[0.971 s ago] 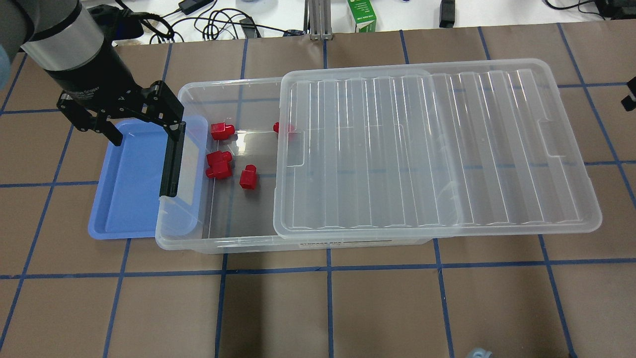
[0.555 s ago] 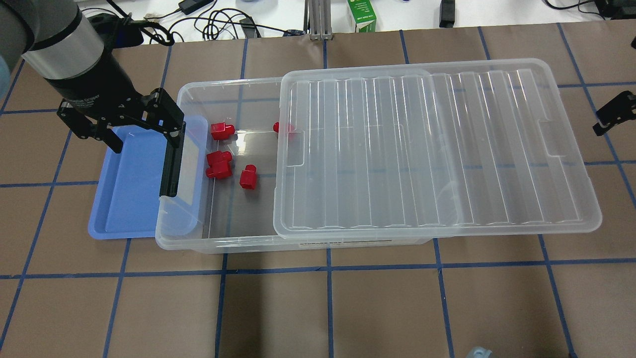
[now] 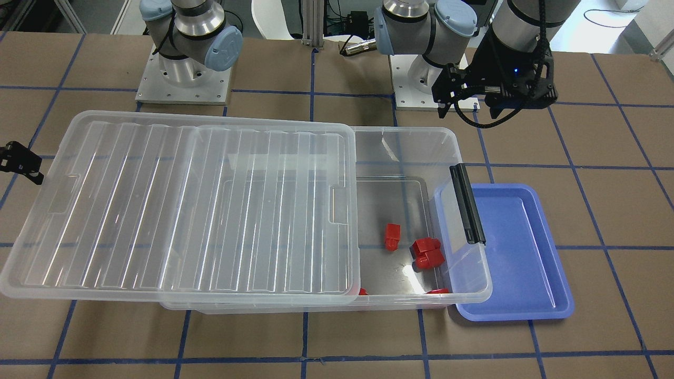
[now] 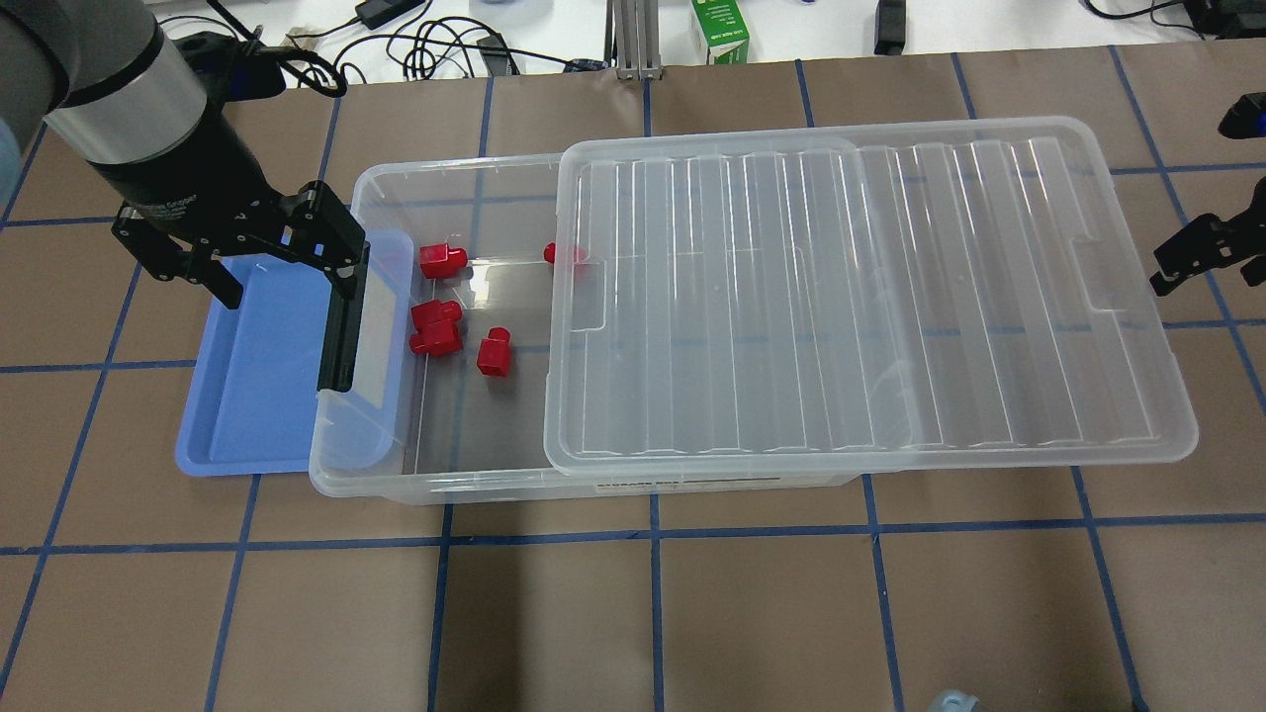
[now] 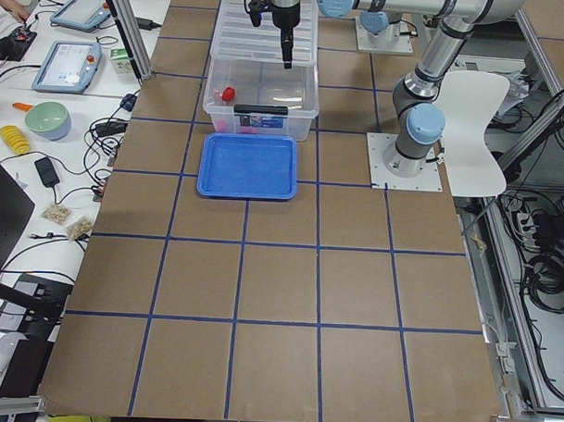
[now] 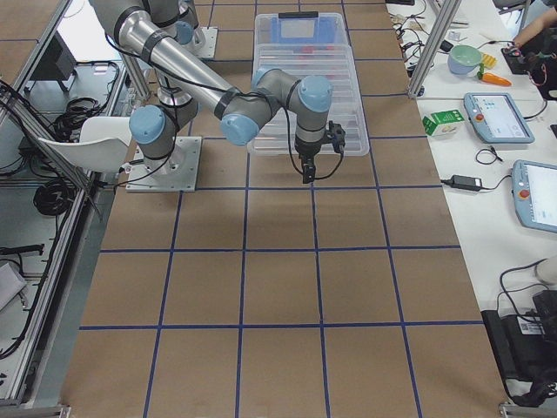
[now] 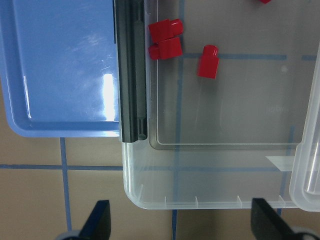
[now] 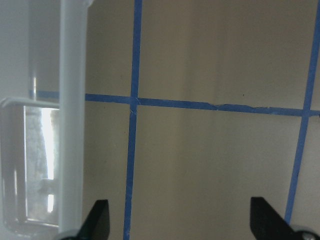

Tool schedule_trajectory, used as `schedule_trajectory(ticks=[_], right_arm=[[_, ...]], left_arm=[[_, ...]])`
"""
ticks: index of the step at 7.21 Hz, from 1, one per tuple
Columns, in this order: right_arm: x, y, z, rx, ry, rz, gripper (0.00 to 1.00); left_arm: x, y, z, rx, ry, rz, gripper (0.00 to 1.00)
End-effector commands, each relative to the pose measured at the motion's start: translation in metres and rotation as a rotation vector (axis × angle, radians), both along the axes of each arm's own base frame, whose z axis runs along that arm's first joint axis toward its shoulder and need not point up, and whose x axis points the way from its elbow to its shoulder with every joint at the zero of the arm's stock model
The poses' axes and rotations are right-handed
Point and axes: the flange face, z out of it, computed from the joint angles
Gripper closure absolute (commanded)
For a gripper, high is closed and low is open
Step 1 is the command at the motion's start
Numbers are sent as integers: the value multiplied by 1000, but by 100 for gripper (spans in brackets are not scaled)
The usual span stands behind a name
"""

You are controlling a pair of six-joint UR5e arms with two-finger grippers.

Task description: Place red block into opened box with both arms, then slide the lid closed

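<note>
no writing can be read anywhere.

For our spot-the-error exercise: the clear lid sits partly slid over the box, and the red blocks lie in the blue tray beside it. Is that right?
No: the red blocks lie inside the box, not in the blue tray, as the overhead view shows. The lid does sit partly slid over the box.

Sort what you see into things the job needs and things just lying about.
Job: red block, box, lid, left tool, right tool.
Lying about: blue tray, green carton, cables.
</note>
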Motion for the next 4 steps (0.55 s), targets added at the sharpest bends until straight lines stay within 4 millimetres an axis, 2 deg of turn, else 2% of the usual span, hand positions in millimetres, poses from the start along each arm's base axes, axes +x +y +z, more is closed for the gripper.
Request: schedule_trajectory(ticks=[1,2,4], right_arm=[[6,2,-5,6,-5,-21,0],[8,2,-6,10,-7,-49,0],[35,-5,-6,11,-6,-29,0]], left_arm=[[4,-1,-3,-2,-2,-9,0],[7,-5,-2,-23,-7,-18,0],[3,-10,-8,-17,-8,-8,0]])
